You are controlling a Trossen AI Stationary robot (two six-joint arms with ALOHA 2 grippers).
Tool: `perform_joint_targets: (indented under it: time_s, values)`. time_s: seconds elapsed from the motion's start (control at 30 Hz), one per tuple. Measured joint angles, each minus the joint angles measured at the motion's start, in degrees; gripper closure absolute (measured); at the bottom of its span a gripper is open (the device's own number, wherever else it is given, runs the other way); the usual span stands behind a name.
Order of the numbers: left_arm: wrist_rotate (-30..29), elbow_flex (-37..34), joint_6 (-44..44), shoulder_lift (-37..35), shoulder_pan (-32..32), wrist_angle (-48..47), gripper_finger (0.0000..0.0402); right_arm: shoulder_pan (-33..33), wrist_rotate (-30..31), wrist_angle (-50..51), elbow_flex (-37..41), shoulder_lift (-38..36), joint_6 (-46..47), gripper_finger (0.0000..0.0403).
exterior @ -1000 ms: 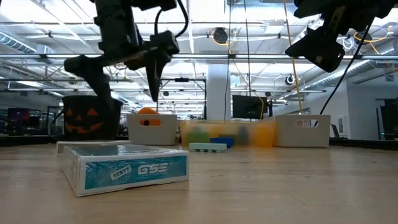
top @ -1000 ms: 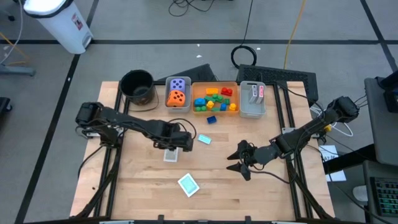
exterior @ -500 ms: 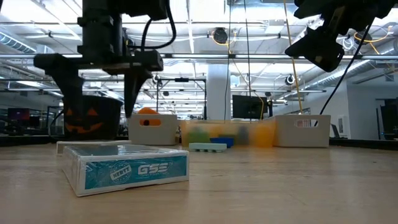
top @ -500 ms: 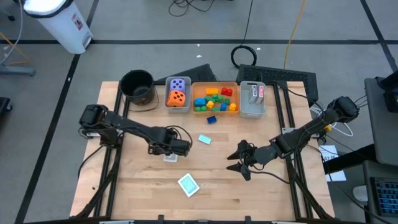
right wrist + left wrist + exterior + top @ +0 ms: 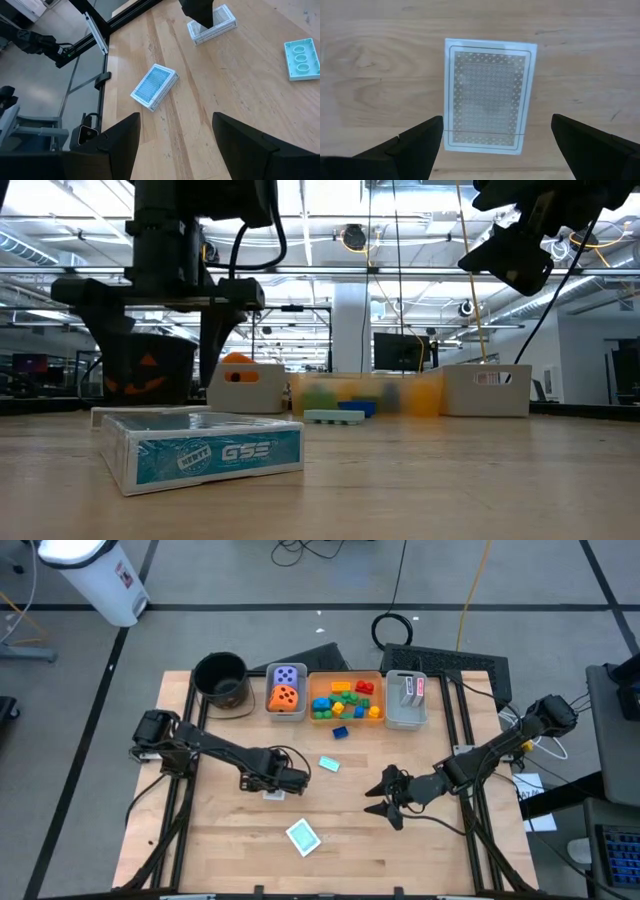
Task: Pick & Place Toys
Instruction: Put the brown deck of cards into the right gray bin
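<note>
- The white card deck lies flat on the wooden table, left of centre, and it looks like the toy now being gone for.
- The left gripper hangs straight over it, fingers spread wide either side of the deck's short width and holding nothing; I'd say it is lined up that way so it can drop and pinch the deck's long edges.
- Nearer the front edge, a teal card deck lies at an angle, well apart from the first.
- A small teal brick sits just beyond the left gripper, and a blue brick lies in front of the bins.
- At the back, the purple die and orange die share one grey bin; the mixed bricks fill the orange bin; upright cards stand in the right-hand grey bin.
- The right gripper waits over bare wood right of centre, fingers parted and empty, seemingly staying clear.
</note>
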State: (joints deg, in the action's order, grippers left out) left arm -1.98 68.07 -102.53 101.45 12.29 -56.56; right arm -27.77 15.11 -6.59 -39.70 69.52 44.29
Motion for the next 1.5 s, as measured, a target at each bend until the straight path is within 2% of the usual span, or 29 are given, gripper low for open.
perform_joint_targets:
  time_s: [0.8, 1.03, 1.5]
  values:
    - [0.51, 0.01, 0.41, 3.66, 0.0, -0.25, 0.0023, 0.0, -0.02, 0.63, 0.0, 0.0, 0.69, 0.0165]
    - [2.3, 0.0, 0.79, 5.07, 0.0, 0.37, 0.0023, 0.0, -0.04, 0.96, 0.0, 0.02, 1.11, 0.0165]
    - [1.5, -0.04, 6.02, 5.35, -0.19, 7.2, 0.0023, 0.0, -0.17, 0.87, 0.0, 0.02, 1.11, 0.0165]
